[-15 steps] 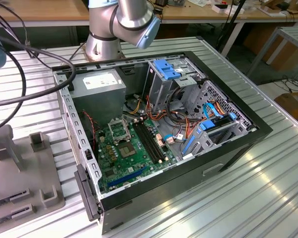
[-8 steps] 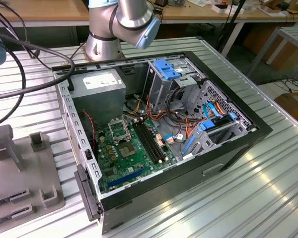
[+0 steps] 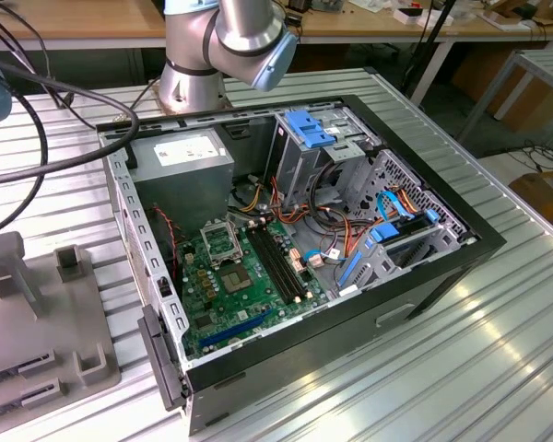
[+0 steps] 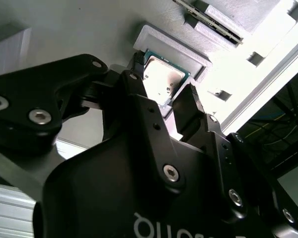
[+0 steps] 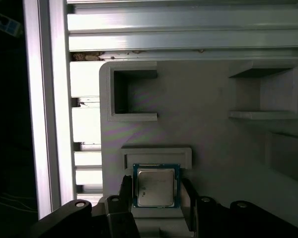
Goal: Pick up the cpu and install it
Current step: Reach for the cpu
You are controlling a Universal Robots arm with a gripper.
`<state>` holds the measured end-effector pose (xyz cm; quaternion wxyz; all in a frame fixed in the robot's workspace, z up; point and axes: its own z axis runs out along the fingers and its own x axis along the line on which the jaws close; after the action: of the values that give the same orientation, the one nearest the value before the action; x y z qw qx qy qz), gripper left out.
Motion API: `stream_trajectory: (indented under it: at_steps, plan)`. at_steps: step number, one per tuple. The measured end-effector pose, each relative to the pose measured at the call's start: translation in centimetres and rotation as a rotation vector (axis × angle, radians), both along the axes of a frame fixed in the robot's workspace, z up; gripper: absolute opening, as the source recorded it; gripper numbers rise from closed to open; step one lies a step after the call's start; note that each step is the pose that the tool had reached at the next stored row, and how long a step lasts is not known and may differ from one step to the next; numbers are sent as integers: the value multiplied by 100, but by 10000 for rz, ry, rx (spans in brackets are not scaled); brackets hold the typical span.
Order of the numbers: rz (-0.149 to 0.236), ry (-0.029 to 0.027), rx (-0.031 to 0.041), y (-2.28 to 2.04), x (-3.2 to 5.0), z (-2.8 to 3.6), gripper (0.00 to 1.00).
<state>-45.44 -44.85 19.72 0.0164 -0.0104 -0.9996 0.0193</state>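
Note:
The cpu (image 5: pixel 156 190), a small square chip with a dull silver top and a green rim, lies flat in a shallow recess of the grey fixture (image 5: pixel 223 148). In both wrist views my gripper (image 5: pixel 156 184) hangs right over it. The black fingers (image 5: pixel 126 187) stand on two opposite sides of the chip, close to its edges, with a thin gap showing on one side, so the gripper is open around it. The second wrist view shows the cpu (image 4: pixel 161 79) between the same fingertips (image 4: pixel 190 101). In the exterior view the silver-framed socket (image 3: pixel 223 239) sits on the green motherboard (image 3: pixel 249 290).
The open computer case (image 3: pixel 295 249) lies on the ribbed metal table (image 3: pixel 461 368), with its power supply (image 3: pixel 184 152), drive cage (image 3: pixel 318 138) and loose cables inside. The grey fixture (image 3: pixel 37 322) is at the exterior view's left, with raised blocks and pockets (image 5: pixel 131 94). The arm's base (image 3: pixel 198 64) stands behind the case.

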Motion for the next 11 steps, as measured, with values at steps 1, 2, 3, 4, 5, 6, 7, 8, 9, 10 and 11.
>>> stream_trajectory:
  at_steps: [1,2,3,4,5,6,7,8,9,10,11]
  plan:
    - [0,1,-15,2,1,1,51]
    - [0,3,-17,3,2,1,51]
    - [-3,3,-17,13,2,2,51]
    - [-2,1,-17,21,4,1,51]
    - [0,0,-23,23,5,0,51]
    - [2,2,-29,23,5,1,51]
    - [10,2,-34,23,5,1,51]
    - [27,2,-37,23,5,1,51]
    - [41,1,-41,24,5,0,51]
    - [48,2,-46,23,5,0,51]
    - [50,3,-48,24,5,0,51]
